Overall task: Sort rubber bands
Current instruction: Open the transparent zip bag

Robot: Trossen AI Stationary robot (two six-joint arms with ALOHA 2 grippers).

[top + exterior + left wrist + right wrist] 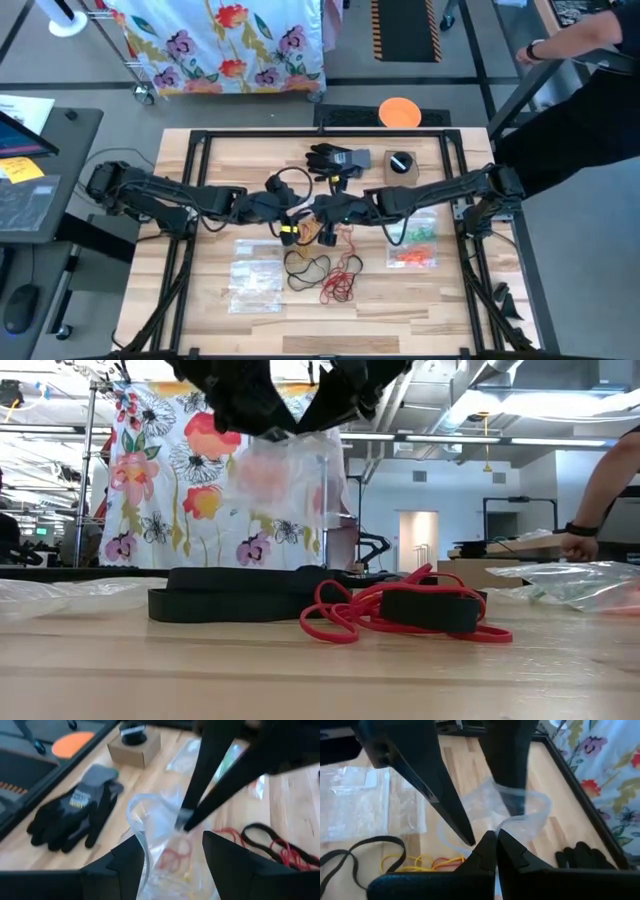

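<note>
A: Nearest the table's front edge lie the loose bands (325,275): black and red loops just in front of the arms, with a flat clear bag (255,274) to the left of them. Why are they left out there?

B: Probably they are the unsorted lot, waiting their turn.

A: And above them?

B: Both arms meet at mid-table over a held bag (512,807). The right gripper (496,840) is clenched on the thin film at its rim, and the bag hangs down from that pinch. The left gripper (167,852) stands with its fingers spread, the bag's mouth between them, and it grips nothing.

A: So one arm holds the bag up while the other works at its mouth?

B: That reading fits. The rim curls open in a loop, which would let bands drop in.

A: Anything inside?

B: Yellow and red bands (172,862) show through the film in the left wrist view. How many is hard to tell.

A: Other containers?

B: On the right, bags (415,245) lie flat holding green bands and, nearer the front, orange ones, so the colours look sorted by bag. The bag at front left looks nearly empty, though its contents cannot be made out.

A: Farther back?

B: A black glove (328,158) and a small box (402,166) sit near the back rail. Neither has a part in the sorting.
</note>
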